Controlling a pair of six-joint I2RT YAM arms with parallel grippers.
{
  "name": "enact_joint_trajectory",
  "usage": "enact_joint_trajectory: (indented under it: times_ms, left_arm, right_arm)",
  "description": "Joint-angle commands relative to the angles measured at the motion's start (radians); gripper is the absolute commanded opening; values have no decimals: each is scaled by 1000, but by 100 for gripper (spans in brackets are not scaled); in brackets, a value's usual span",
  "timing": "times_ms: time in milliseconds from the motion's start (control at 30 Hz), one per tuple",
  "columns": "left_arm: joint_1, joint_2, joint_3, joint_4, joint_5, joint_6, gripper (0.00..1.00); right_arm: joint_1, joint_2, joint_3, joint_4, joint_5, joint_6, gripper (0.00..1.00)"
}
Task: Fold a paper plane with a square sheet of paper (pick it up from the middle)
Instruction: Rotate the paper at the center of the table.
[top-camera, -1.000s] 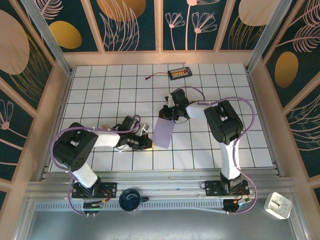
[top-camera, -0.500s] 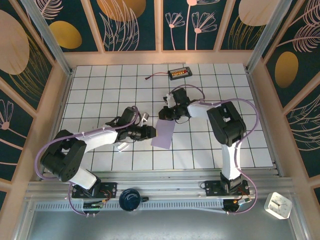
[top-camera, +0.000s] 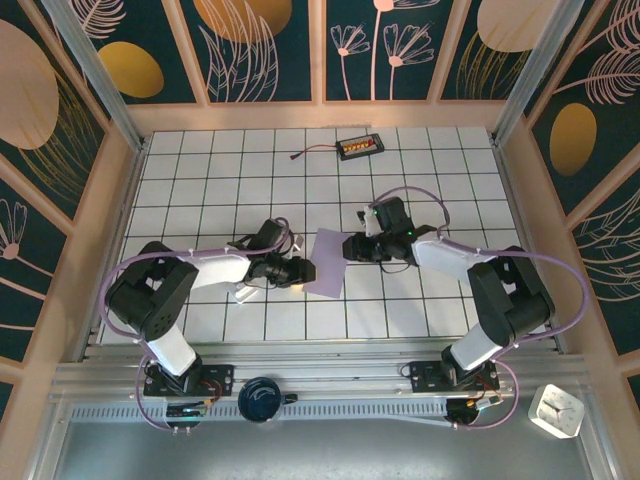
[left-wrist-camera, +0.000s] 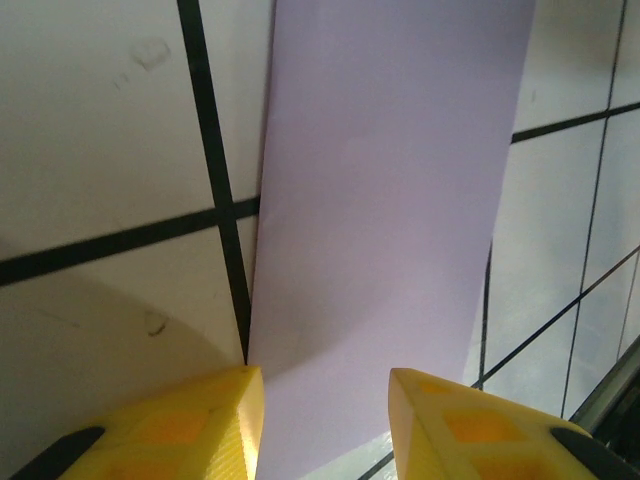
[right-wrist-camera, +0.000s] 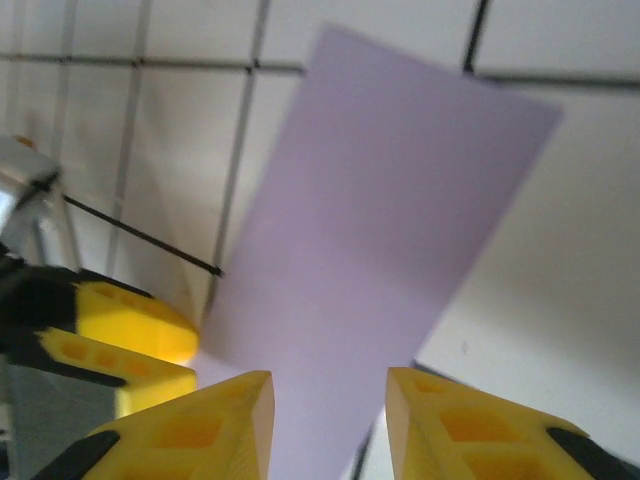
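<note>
Jaws of left gripper (left-wrist-camera: 322, 385) and right gripper (right-wrist-camera: 328, 390) stand apart beside unmarked lavender paper (top-camera: 328, 262).

Plain pale-lavender paper (top-camera: 328, 263) on a white table (top-camera: 200, 180) gridded in black. The left gripper (left-wrist-camera: 325, 390) and right gripper (right-wrist-camera: 330, 390) are yellow-fingered, the arms (top-camera: 215, 268) black and white. Walls (top-camera: 270, 50) are dark teal with gold ovals and pale leaf outlines.

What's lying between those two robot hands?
The lavender paper sheet lies between the left hand and the right hand, as the top camera shows.
</note>
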Motion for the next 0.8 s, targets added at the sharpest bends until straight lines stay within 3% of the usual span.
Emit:
enact_joint_trajectory:
  times_ms: [0, 133, 367, 533, 767]
  left_arm:
    - [-14, 9, 7, -15, 27, 19, 38]
    - [-45, 9, -27, 32, 70, -15, 38]
    - [-76, -53, -108, 276, 216, -167, 40]
    - [-70, -92, -31, 108, 46, -69, 40]
    - [-11, -17, 3, 179, -28, -116, 34]
  right_arm:
    - [4, -24, -23, 12, 76, 46, 36]
    - [4, -26, -22, -3, 102, 33, 40]
    - [-29, -111, -32, -83, 172, -8, 49]
    - [-29, -191, -91, -86, 161, 49, 55]
    - [37, -243, -181, -3, 151, 187, 58]
